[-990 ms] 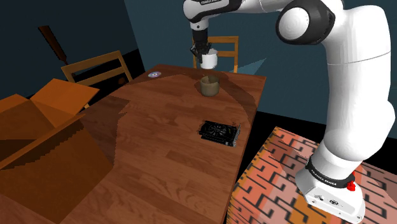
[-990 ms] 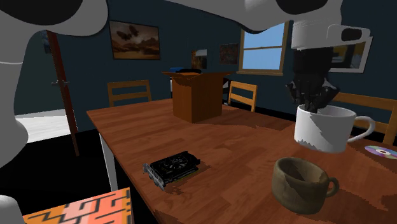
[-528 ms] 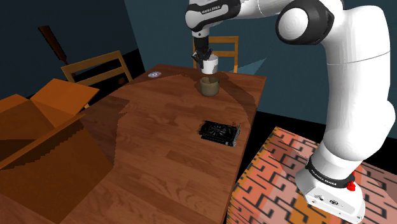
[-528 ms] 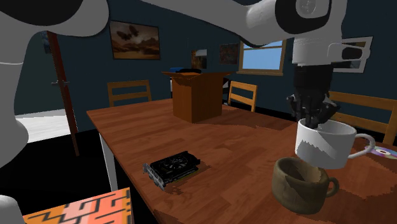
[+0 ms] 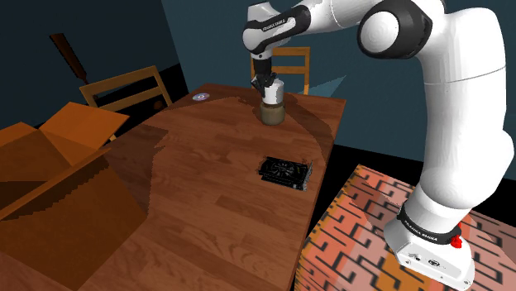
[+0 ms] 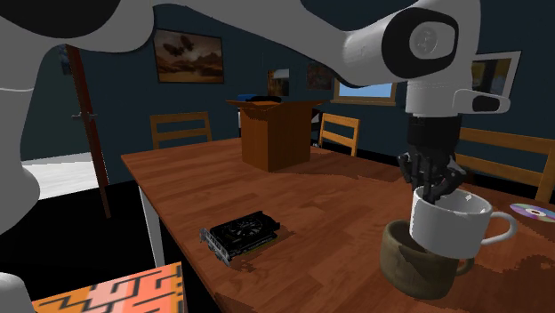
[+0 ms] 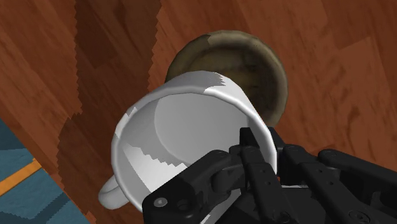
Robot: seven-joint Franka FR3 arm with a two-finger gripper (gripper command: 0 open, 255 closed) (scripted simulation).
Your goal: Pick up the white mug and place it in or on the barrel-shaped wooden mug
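The gripper (image 6: pixel 433 182) is pinching the wall of the white mug (image 6: pixel 447 222), with one finger going inside the rim and one outside. The second exterior view is showing what the shoulder view does not. In it, the white mug is being held over the brown mug (image 6: pixel 418 264), overlapping its rim, with its handle pointing to that view's right. A disc (image 6: pixel 534 212) is lying just beyond it on the table (image 6: pixel 178 178).

In the shoulder view the gripper (image 5: pixel 266 79), white mug (image 5: pixel 274 89) and brown mug (image 5: pixel 272 114) are lining up as one small column at the table's far end, and the handles are too small to tell. The wrist view is looking down into the white mug (image 7: pixel 184 133), which is leaning to one side and covering part of the brown mug (image 7: pixel 254 63) beneath it.

Whether the two mugs are touching is hard to tell. A graphics card (image 6: pixel 242 233) is lying nearer the stand, well apart from both mugs. A cardboard box (image 6: pixel 277 133) is standing farther off in that view.
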